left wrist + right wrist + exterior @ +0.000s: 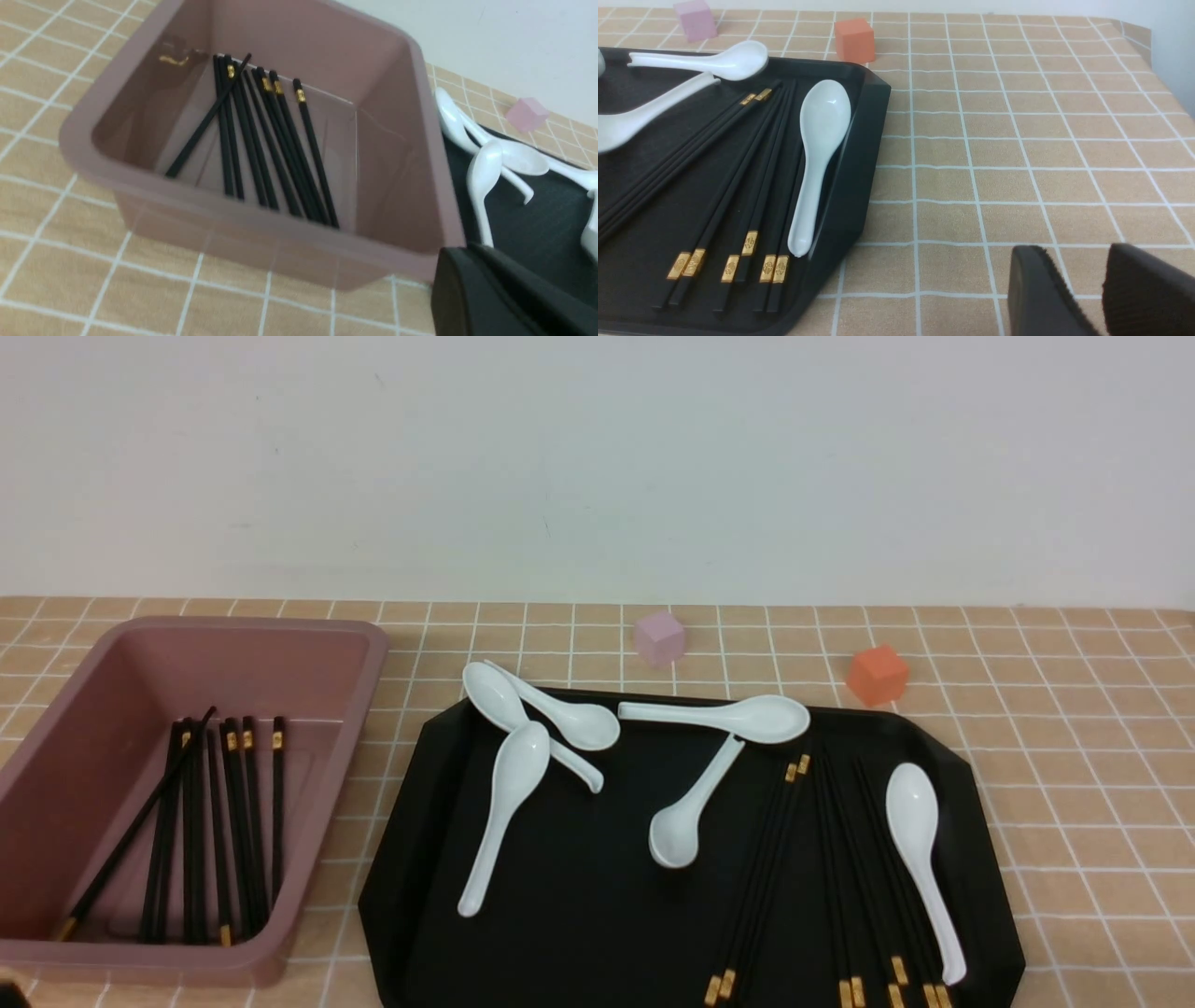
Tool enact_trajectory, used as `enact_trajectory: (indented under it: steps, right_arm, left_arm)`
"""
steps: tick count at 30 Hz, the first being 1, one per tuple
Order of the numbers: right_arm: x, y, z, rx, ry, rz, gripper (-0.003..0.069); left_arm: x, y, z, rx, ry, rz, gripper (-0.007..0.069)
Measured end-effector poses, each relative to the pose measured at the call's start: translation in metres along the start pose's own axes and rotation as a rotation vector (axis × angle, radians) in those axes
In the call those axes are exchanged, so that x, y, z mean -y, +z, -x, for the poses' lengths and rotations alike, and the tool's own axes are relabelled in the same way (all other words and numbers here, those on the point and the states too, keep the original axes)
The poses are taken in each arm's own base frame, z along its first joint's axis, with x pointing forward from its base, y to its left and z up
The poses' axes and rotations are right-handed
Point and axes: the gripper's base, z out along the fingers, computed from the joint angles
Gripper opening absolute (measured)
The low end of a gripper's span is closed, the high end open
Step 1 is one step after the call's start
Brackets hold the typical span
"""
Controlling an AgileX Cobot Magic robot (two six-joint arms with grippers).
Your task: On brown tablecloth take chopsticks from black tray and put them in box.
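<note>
Chopsticks to fetch: a loose bundle of black chopsticks (822, 859) lies on the right half of the black tray (579, 896), beside a white soup spoon (920, 859) at the tray's right edge.
Chopsticks already stowed: a second group (215, 821) rests on the floor of the pink box (364, 653), at the left of the brown tablecloth (1074, 756) covering the counter.
Long axis: the tray's sticks run near to far, fanning slightly, most gold bands at the near end, two at the far end.
Right end effector: (1101, 289) its two dark fingers stand slightly apart with cloth showing between them, holding nothing; it hovers over bare cloth off the tray's near right corner.
Left end effector: (509, 294) only a dark mass shows at the near right corner of the box; it is clenched.
Key relation: from the right end effector the bundle lies to the left and somewhat farther away, just across the tray's rim.
Nearer arm: the right, by my judgement; the left sits by the box, with spoons between it and the sticks.
Likely approach: probably a leftward reach with fingers set across the sticks' length.
Bystanders: pink cube (659, 637) and orange cube (878, 674) beyond the tray.
</note>
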Motion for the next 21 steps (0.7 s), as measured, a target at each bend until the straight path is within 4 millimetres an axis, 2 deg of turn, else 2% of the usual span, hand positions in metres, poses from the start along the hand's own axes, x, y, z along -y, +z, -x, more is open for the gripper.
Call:
enact_trajectory:
  steps: [6,21]
  right_arm:
    - [0.0,0.0,0.0,0.0,0.0,0.0,0.024]
    - [0.0,0.0,0.0,0.0,0.0,0.0,0.024]
  left_arm:
    - [-0.012,0.001,-0.027,0.025,0.0,-0.011,-0.0008]
    - [-0.014,0.002,-0.032,-0.021,-0.001,0.011,0.0005]
